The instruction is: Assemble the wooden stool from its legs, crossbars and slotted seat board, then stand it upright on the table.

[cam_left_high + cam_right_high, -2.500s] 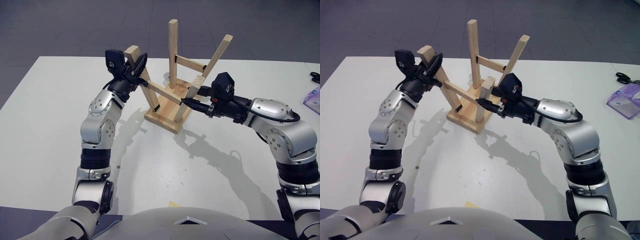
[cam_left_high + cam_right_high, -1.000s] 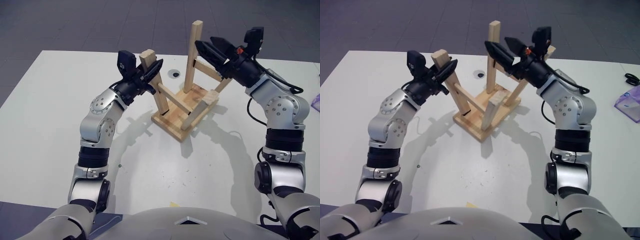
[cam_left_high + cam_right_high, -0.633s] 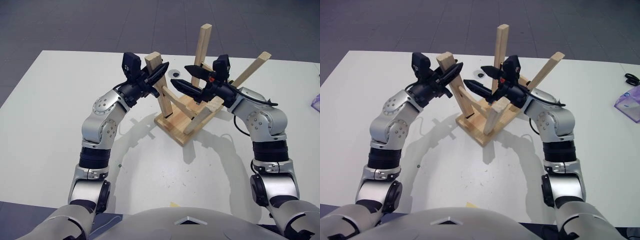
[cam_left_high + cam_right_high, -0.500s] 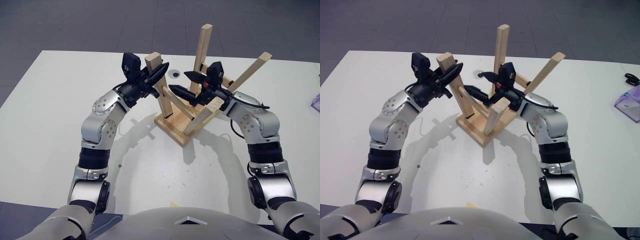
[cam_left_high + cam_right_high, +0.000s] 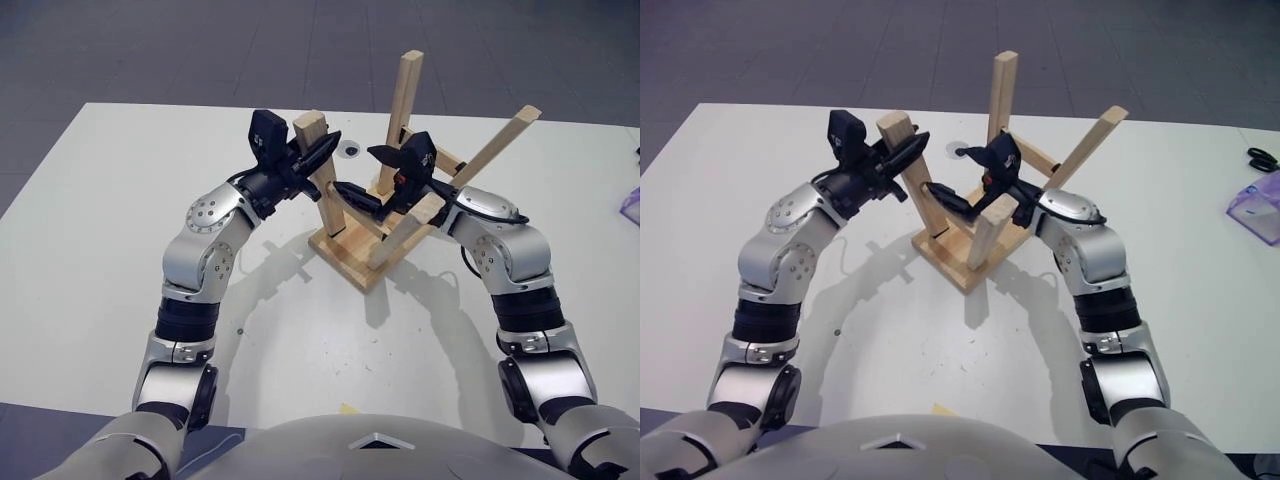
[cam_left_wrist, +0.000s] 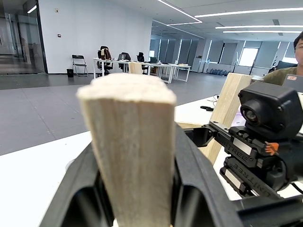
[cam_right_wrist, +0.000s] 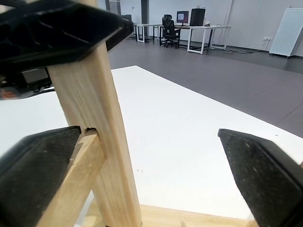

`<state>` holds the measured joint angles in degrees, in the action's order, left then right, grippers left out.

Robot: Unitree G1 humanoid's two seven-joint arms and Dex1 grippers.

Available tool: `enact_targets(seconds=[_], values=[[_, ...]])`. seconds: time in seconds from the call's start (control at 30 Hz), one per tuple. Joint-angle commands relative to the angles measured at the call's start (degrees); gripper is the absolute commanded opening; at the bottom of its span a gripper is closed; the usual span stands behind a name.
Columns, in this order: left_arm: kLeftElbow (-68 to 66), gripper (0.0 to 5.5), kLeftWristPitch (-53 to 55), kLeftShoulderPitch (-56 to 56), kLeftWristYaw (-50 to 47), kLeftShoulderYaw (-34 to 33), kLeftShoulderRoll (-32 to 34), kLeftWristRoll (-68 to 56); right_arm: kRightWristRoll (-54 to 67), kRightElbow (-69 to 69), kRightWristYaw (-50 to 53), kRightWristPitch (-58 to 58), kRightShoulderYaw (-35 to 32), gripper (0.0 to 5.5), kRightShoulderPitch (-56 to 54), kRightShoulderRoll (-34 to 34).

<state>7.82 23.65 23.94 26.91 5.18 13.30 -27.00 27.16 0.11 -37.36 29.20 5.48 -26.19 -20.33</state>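
Observation:
The wooden stool [image 5: 355, 262] lies upside down on the white table [image 5: 100, 250], seat board flat and legs pointing up. My left gripper [image 5: 315, 152] is shut on the top of the stool's left leg [image 5: 325, 190]; that leg [image 6: 132, 156] sits squeezed between both fingers. My right gripper [image 5: 952, 172] stands open among the legs, pointing at that same leg [image 7: 94, 94]. One finger [image 7: 33, 175] lies beside the crossbar [image 7: 80, 179] where it meets the leg, while the other finger [image 7: 265, 175] is out in free air.
A round hole [image 5: 349, 148] in the tabletop lies just behind the stool. A purple container [image 5: 1255, 205] and scissors [image 5: 1262, 155] sit at the table's far right edge. Bare table stretches in front of the stool and to its left.
The right gripper left the stool's near right leg, rose open behind the stool, then came down between the legs toward the left leg. The left gripper kept its hold.

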Motion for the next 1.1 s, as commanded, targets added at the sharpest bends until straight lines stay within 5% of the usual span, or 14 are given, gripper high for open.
enact_targets(seconds=[0.03, 0.3, 0.67, 0.93, 1.1], values=[[-1.1, 1.04, 2.4, -5.6, -0.6, 4.9, 1.3, 5.4, 10.8, -0.7, 3.1, 3.8, -12.2, 5.40, -1.9, 2.8], [4.0, 1.07, -0.8, -12.1, -7.2, 5.2, 1.7, 8.8, 23.5, -9.1, 11.1, 6.6, -22.6, 5.40, -10.9, 3.5], [14.1, 3.09, 5.7, -2.3, -15.9, -2.8, -4.7, 3.1, 26.2, -16.5, 14.0, 9.5, -21.3, 5.40, -5.0, 2.8], [14.7, 4.24, 7.5, 14.6, -16.6, -10.9, 0.3, 1.4, 27.0, -18.1, 15.7, 9.0, -20.8, 5.40, -3.2, 3.3], [8.3, 5.06, 4.8, 27.7, -15.6, -10.3, 1.9, 4.4, 26.8, -18.6, 17.2, 8.3, -20.2, 5.40, -3.5, 4.1]])
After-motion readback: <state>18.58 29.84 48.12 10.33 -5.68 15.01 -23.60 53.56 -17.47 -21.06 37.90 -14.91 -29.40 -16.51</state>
